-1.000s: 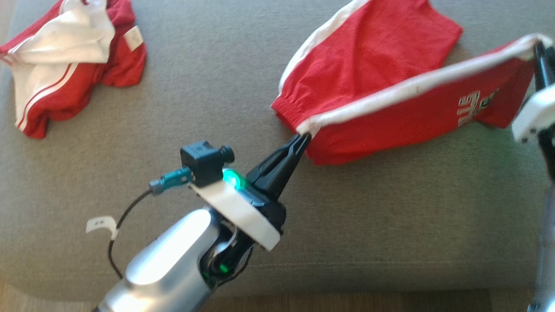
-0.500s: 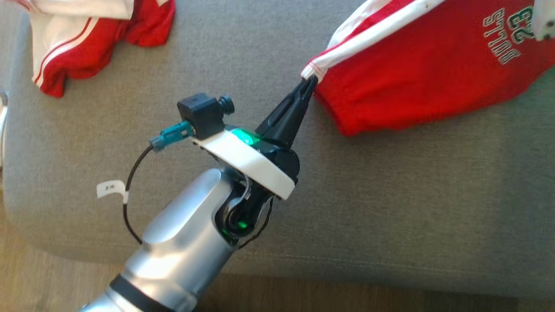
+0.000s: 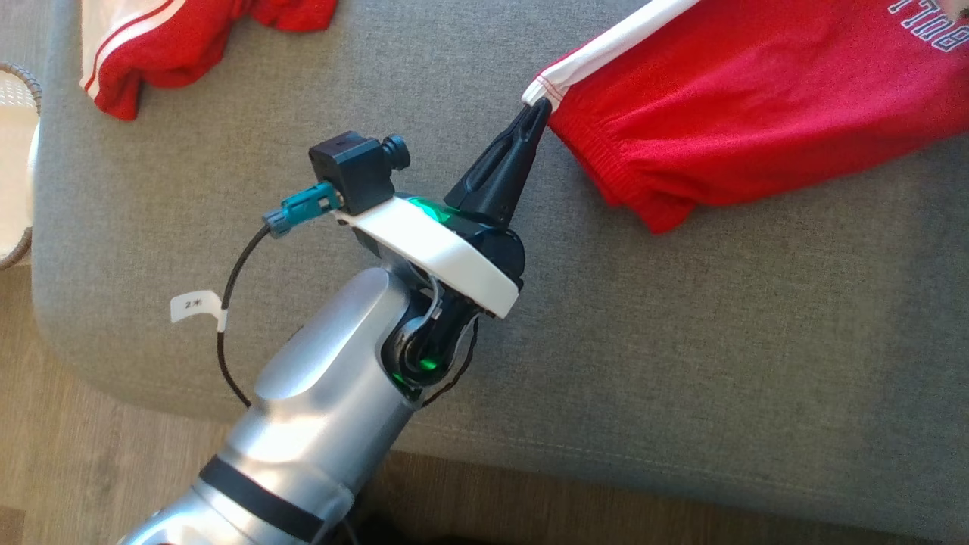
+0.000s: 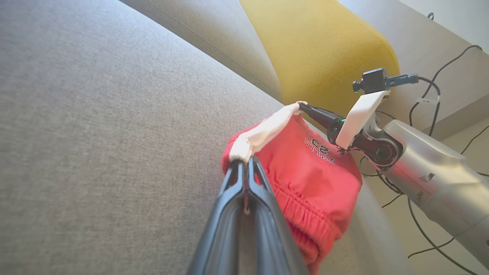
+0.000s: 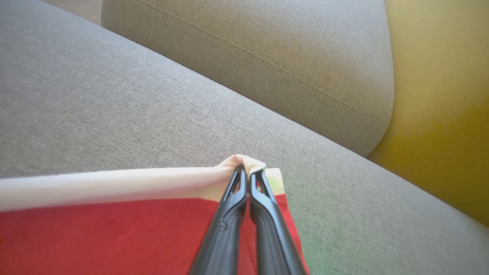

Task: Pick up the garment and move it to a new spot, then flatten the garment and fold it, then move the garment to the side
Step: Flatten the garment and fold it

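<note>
Two pairs of dark jaws are pressed shut on one red garment (image 3: 742,113). The left gripper (image 3: 539,110) is clamped on the near end of the white side stripe (image 4: 267,128), at the corner of the gathered waistband. The right gripper (image 5: 248,172) is clamped on the far end of the same stripe, where pale cloth is bunched over its tips. The stripe is drawn taut between the two grips and the red cloth hangs below it over the grey seat cushion (image 3: 681,341). Whether the lowest folds touch the cushion cannot be told. Printed lettering (image 4: 319,149) is seen on the red cloth near the right gripper's end. A second garment (image 3: 151,45), red with white panels and stripes, lies crumpled at the far left corner of the seat, well apart from the held one. A grey back cushion (image 5: 267,57) is set behind the seat, and a yellow cushion (image 4: 324,49) stands beside it, close behind the right gripper. Black cables (image 4: 431,95) are strung behind the right arm. Wooden floor (image 3: 76,469) is seen below the seat's front edge. At the left edge of the head view, beside the seat's end, a pale round container with a woven rim (image 3: 15,151) is cut off by the frame, and its contents cannot be made out.
</note>
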Tool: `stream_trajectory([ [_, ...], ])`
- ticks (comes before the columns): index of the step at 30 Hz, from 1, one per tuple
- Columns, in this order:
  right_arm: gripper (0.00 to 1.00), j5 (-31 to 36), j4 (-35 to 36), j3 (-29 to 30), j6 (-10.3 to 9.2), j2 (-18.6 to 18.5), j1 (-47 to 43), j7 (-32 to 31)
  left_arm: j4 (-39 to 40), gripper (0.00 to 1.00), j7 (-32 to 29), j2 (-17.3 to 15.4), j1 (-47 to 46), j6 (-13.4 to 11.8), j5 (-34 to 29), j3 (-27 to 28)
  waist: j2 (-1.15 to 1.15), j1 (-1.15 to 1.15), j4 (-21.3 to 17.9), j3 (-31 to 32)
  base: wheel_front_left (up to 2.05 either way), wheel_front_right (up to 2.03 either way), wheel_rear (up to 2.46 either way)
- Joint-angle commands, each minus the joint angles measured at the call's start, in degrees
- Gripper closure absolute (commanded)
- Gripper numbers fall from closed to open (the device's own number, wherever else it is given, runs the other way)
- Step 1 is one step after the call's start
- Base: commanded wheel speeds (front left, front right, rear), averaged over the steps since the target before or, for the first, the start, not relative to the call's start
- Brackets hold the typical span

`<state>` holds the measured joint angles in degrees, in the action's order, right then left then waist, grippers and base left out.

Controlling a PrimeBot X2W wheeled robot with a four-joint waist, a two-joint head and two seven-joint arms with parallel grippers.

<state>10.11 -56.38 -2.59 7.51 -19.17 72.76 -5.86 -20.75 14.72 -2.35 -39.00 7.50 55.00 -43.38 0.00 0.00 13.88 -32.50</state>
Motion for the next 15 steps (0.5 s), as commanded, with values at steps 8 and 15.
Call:
stream_trajectory([
  [8,0.0,-0.5,-2.56,2.82,-0.02,1.62,2.31,7.34,1.2,0.0,0.28,-0.55,-1.01,-0.01,-2.06,1.69,0.0,0.0,-1.29,0.85,0.0,0.0,0.0],
  [15,0.0,-8.59,-7.84,2.93,-0.02,0.93,-0.05,4.56,6.39,0.0,0.28,-0.54,5.2,-0.01,-16.89,10.01,0.0,0.0,-4.0,4.11,0.0,0.0,0.0],
])
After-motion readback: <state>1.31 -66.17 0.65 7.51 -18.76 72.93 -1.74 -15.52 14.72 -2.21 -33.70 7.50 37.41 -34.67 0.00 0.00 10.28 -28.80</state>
